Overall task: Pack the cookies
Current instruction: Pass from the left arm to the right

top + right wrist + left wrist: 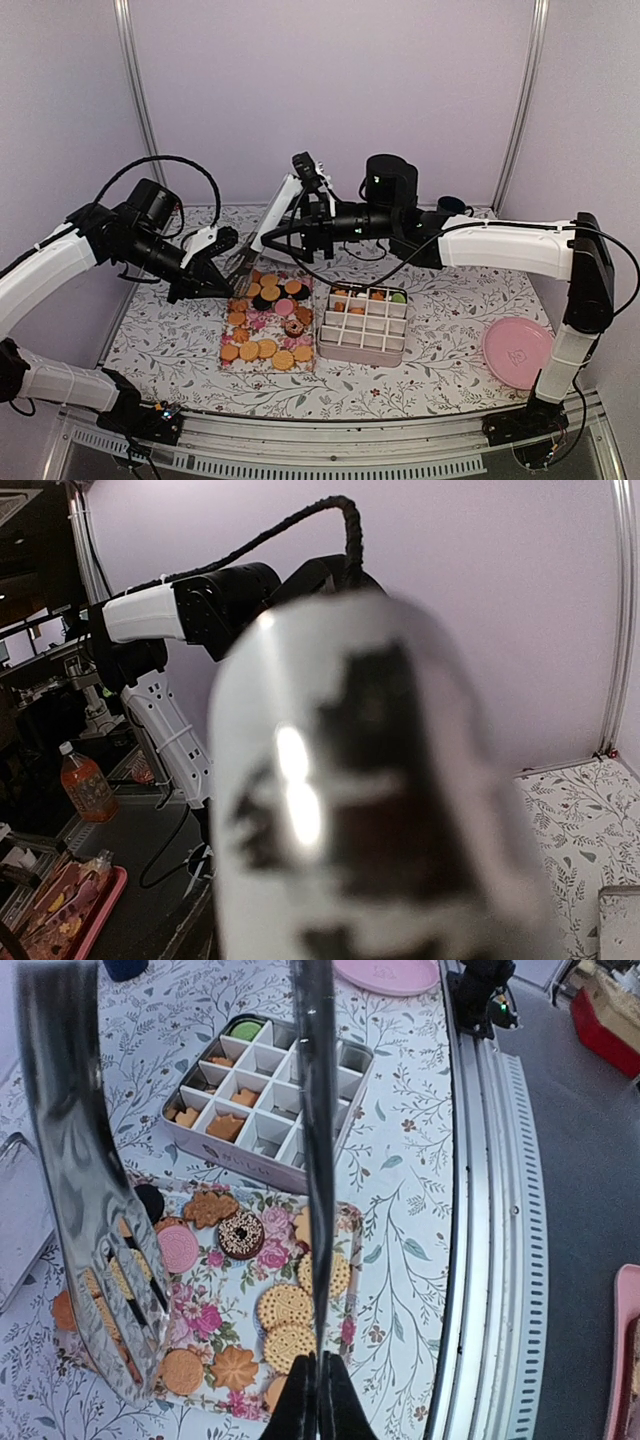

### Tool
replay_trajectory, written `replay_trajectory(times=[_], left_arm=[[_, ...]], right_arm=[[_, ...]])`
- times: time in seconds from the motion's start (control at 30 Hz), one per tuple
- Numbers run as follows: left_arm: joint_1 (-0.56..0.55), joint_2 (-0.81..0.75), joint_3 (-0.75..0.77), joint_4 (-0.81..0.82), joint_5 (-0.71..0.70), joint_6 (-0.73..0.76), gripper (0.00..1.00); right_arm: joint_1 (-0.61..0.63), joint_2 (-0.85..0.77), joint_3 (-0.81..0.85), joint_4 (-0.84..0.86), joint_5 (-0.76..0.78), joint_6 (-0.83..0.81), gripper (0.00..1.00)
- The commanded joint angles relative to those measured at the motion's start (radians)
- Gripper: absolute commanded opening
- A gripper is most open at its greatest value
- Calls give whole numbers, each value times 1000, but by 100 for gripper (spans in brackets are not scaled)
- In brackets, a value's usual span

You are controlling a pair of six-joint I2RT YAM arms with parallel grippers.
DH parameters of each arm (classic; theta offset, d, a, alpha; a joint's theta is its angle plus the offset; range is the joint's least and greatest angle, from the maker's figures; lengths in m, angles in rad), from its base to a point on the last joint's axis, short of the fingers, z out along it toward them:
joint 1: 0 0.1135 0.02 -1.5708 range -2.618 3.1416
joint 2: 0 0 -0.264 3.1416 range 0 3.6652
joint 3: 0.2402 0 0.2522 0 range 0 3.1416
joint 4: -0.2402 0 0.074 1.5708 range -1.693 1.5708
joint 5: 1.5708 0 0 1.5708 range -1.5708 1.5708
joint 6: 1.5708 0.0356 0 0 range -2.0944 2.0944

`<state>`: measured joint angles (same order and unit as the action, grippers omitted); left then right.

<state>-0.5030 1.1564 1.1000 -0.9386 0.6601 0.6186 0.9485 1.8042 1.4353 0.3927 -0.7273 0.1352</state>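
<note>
The cookies (265,320) (285,1305) lie spread on a floral tray (228,368) (205,1315): mostly golden rounds, with a pink one, a chocolate ring and some dark ones. A few more sit in the far cells of a white divided box (365,350) (240,1160). My left gripper (205,275) (320,1375) is shut on one thin arm of metal tongs (240,262) (85,1190), which hang over the tray. My right gripper (252,245) reaches across to the tongs above the tray's far end. A blurred shiny surface (350,800) fills its wrist view and hides its fingers.
A pink plate (517,352) (385,972) lies at the right front of the table. A dark cup (450,205) stands at the back. The metal rail (490,1210) runs along the near edge. Off the table are a bottle (88,785) and a red tray (70,910).
</note>
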Motion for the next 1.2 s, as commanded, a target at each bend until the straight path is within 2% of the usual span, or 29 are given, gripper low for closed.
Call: replay_trajectory(times=[0.0,0.13,0.27,0.4,0.83,1.0,1.17], left_arm=[[-15,-21,-14,36,-14,25,0],[-16,-20,-15,35,-15,20,0],[-16,-17,-10,36,-10,15,0],[-17,-15,-4,35,-10,11,0],[-20,31,17,8,-41,41,0],[-20,21,28,13,-48,42,0],[-20,19,28,13,-52,44,0]], right_arm=[[-5,-64,17,-64,-15,-34,72],[-22,-80,16,-80,-82,-17,83],[-29,-89,15,-80,-87,-10,87],[-39,-89,24,-83,-93,-2,85],[-28,3,140,-266,-98,-104,73],[-22,13,134,-328,-69,-165,69],[-20,9,101,-316,-37,-178,64]])
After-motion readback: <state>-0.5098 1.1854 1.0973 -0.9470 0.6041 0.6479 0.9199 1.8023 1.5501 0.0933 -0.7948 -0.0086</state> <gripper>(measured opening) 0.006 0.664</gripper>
